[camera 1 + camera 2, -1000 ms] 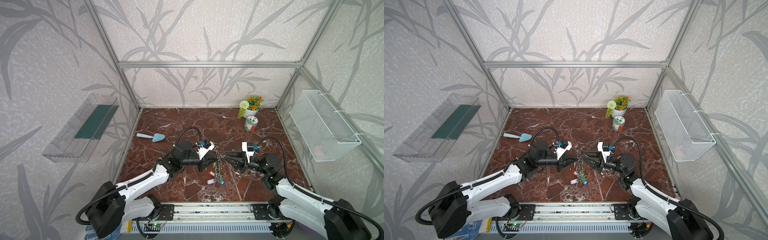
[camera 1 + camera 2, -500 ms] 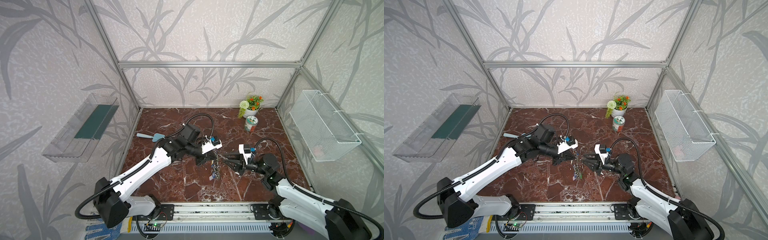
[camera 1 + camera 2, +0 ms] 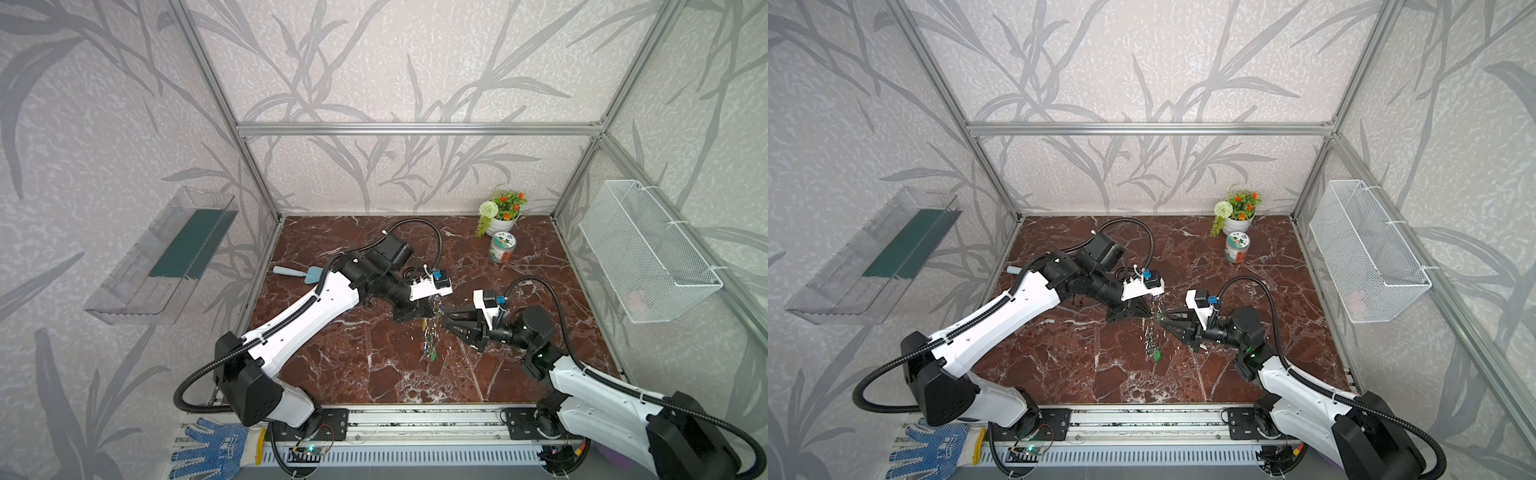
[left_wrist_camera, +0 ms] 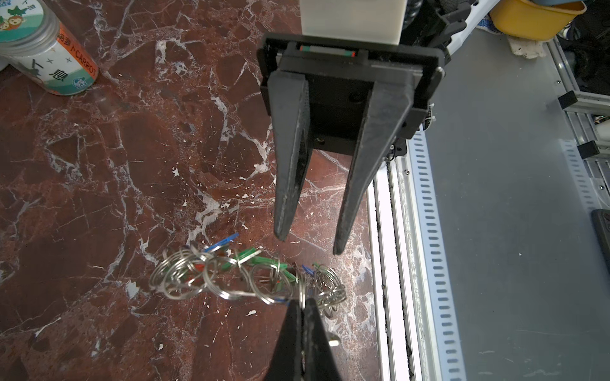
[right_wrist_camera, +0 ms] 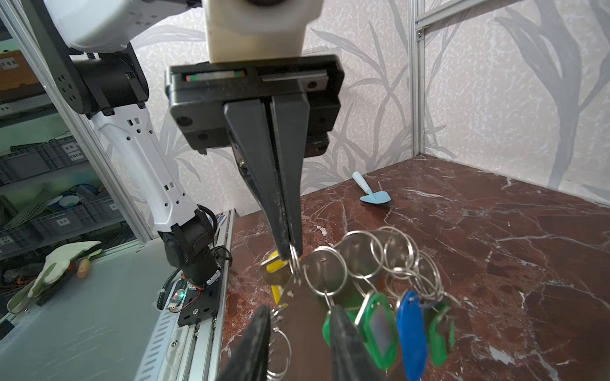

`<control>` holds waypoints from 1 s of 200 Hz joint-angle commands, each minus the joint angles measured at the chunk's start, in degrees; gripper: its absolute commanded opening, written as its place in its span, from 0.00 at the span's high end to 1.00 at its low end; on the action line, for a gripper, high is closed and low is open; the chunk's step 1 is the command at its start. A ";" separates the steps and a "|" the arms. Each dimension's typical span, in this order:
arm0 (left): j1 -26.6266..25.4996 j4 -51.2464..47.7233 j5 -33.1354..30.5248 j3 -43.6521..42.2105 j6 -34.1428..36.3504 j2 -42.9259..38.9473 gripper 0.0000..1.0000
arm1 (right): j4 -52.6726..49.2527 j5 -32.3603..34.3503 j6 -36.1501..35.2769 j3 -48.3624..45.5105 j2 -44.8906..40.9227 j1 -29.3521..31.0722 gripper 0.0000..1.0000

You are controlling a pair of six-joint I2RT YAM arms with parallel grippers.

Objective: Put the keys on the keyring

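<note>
The keyring (image 5: pixel 363 254) hangs above the marble as a bunch of metal rings with green and blue tags, seen in both top views (image 3: pixel 430 338) (image 3: pixel 1152 343). My left gripper (image 4: pixel 303 301) (image 5: pixel 290 252) is shut on a thin ring at the top of the bunch. The keys with the yellow tag (image 5: pixel 275 264) hang right beside its tips. My right gripper (image 5: pixel 298 330) (image 4: pixel 310 245) faces it, open, one finger on each side of the hanging rings, gripping nothing. In both top views the two grippers (image 3: pixel 432 309) (image 3: pixel 448 323) nearly meet tip to tip.
A printed jar (image 3: pixel 502 247) and a flower pot (image 3: pixel 500 212) stand at the back right. A blue scoop (image 3: pixel 297 272) lies at the left edge. A wire basket (image 3: pixel 648 249) hangs on the right wall and a clear shelf (image 3: pixel 166 257) on the left.
My left arm has risen and swung back, and the key bunch now dangles from its gripper. My right gripper has stayed close in front of it, closing very slightly.
</note>
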 commanded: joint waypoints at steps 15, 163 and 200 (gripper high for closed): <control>-0.42 -0.76 2.79 3.63 2.11 1.40 1.00 | 3.50 -1.00 0.55 1.59 1.12 0.45 0.68; -1.46 0.21 3.54 4.32 1.54 3.91 1.00 | 3.20 -1.13 0.06 3.18 4.20 1.44 0.84; -1.52 0.38 3.77 4.54 1.33 4.12 1.00 | 1.47 -0.65 -1.27 3.55 4.20 1.92 0.89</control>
